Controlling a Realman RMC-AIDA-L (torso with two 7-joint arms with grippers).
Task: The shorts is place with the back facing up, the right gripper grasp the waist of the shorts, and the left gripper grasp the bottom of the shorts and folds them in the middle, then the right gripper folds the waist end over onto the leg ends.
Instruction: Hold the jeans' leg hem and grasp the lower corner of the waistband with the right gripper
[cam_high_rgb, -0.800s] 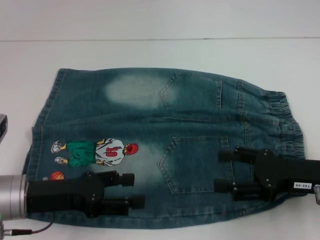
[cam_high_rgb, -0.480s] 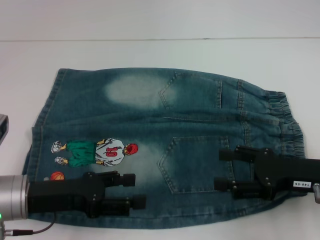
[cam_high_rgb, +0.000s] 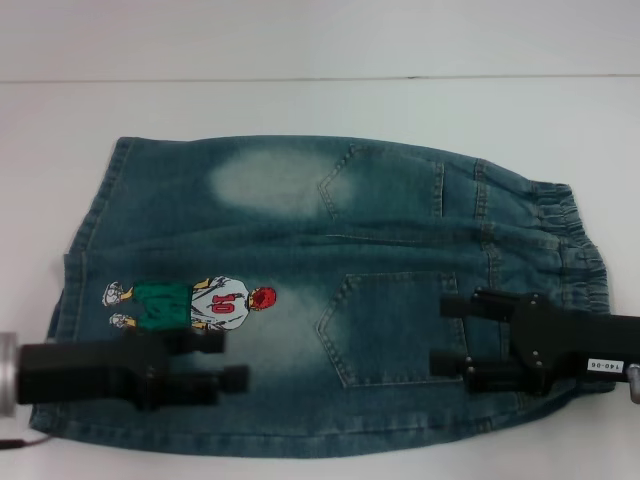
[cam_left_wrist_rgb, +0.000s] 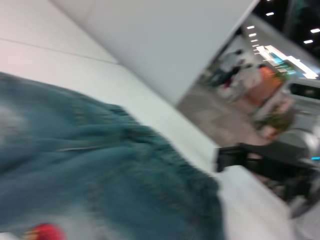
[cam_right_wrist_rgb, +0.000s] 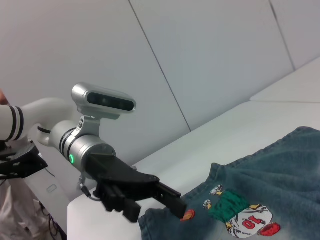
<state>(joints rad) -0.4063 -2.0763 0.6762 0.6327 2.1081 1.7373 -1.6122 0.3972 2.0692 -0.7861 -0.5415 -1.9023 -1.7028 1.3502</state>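
The shorts (cam_high_rgb: 330, 300) lie flat on the white table (cam_high_rgb: 320, 110), back up, long axis crosswise, waist toward the robot's right. Above their near edge, the left gripper (cam_high_rgb: 235, 360) hovers beside the cartoon print (cam_high_rgb: 190, 303), fingers apart, empty. The right gripper (cam_high_rgb: 445, 335) hangs spread beside the lower pocket (cam_high_rgb: 385, 325).

We see a white worktop (cam_high_rgb: 320, 110) with a faint seam line running across it near its far edge. Behind the worktop stands a pale grey panelled wall (cam_right_wrist_rgb: 200, 60) with thin dark joints. Past the worktop's corner, in the left wrist view, a room with ceiling lights (cam_left_wrist_rgb: 260, 35) appears, too blurred to make out more.
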